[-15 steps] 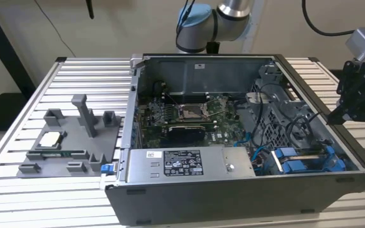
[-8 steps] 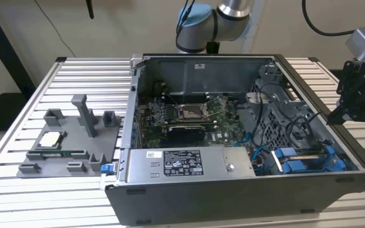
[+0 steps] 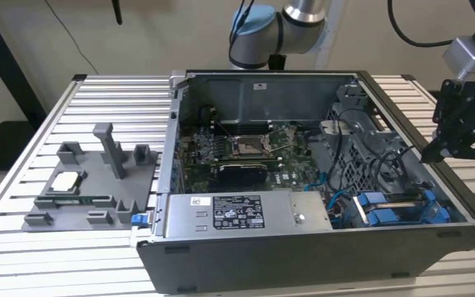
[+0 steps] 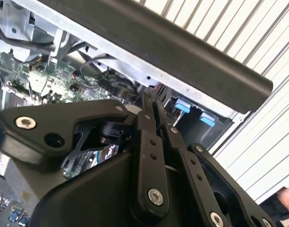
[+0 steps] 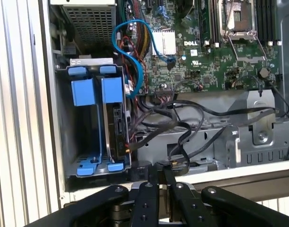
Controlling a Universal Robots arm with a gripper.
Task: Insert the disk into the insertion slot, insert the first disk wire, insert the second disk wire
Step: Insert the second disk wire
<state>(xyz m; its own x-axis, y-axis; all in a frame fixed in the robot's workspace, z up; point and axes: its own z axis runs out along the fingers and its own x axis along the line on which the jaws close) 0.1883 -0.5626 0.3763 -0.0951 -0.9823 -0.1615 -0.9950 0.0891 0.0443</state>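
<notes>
One gripper point(image 3: 432, 154) hangs on the single arm over the far-right rim of one open computer case point(image 3: 303, 272), at the exterior view's right. In both wrist views its two fingers point(image 5: 148, 182) are nearly closed, most likely on a thin cable, and their tips hover just above the case wall. One drive cage stands in the case's near right corner, and it is the insertion slot point(image 5: 91, 62). Two blue carrier frames point(image 5: 83, 91) stand in it side by side. In the first wrist view the disk point(image 5: 117, 126) sits down in the bay nearer the motherboard point(image 5: 220, 52), its dark connector edge facing the board. One blue cable point(image 5: 133, 45) loops over the cage's top corner. Several loose black wires point(image 5: 182, 124) sprawl across the grey case floor between the cage, the board and the gripper; whether any reaches the disk's connector I cannot tell. One silver power-supply box point(image 3: 237, 213) lies along the near wall, left of the cage. Outside the case, at the exterior view's left, one grey fixture tray point(image 3: 97, 204) rests on the slatted table point(image 3: 23, 260) and carries one small square chip point(image 3: 64, 181).
</notes>
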